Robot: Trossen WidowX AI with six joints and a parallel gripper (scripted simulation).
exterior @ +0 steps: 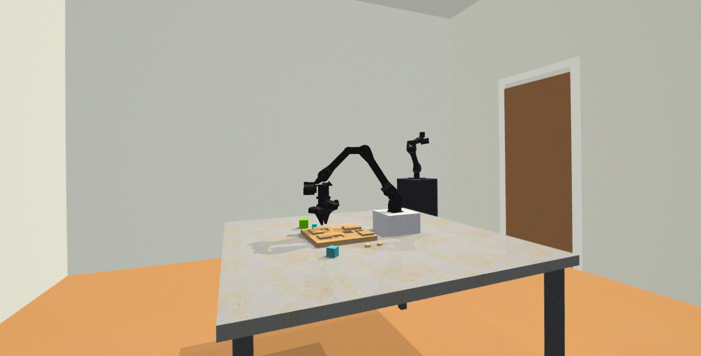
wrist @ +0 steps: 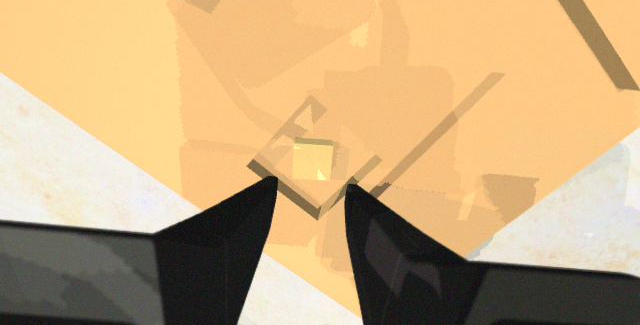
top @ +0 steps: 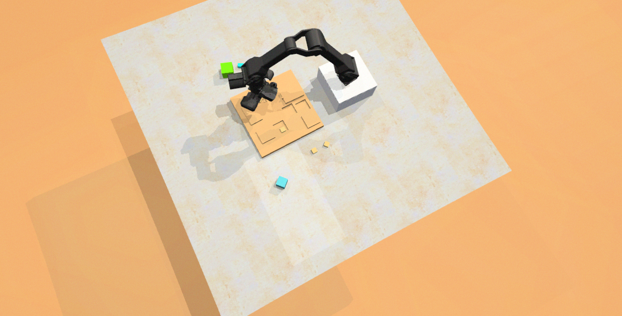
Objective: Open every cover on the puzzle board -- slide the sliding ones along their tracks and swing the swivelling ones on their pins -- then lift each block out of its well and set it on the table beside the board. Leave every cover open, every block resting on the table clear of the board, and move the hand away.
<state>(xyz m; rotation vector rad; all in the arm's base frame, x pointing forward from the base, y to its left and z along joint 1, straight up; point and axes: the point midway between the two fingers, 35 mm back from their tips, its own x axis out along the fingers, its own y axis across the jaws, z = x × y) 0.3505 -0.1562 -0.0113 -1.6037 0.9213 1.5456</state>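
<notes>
The wooden puzzle board [top: 263,152] [exterior: 318,243] lies on the table, with several raised wooden covers of its own colour. My gripper [exterior: 322,223] [wrist: 311,190] is partly open and empty, pointing down above the board's far-left part. A small yellow block [wrist: 312,162] lies in an uncovered square well just ahead of the fingertips in the wrist view, squared to the fingers and turned relative to the well walls. Another yellow block [top: 282,130] sits in an uncovered well nearer the front. Two yellow blocks [top: 314,150] [top: 326,144] [exterior: 367,245] [exterior: 379,243] rest on the table clear of the board.
A blue cube [top: 282,182] [exterior: 332,251] stands in front of the board. A green cube [top: 227,68] [exterior: 303,223] and a small cyan piece [top: 240,65] [exterior: 314,225] are behind it. The arm's white base box [top: 357,94] [exterior: 396,224] stands to the right.
</notes>
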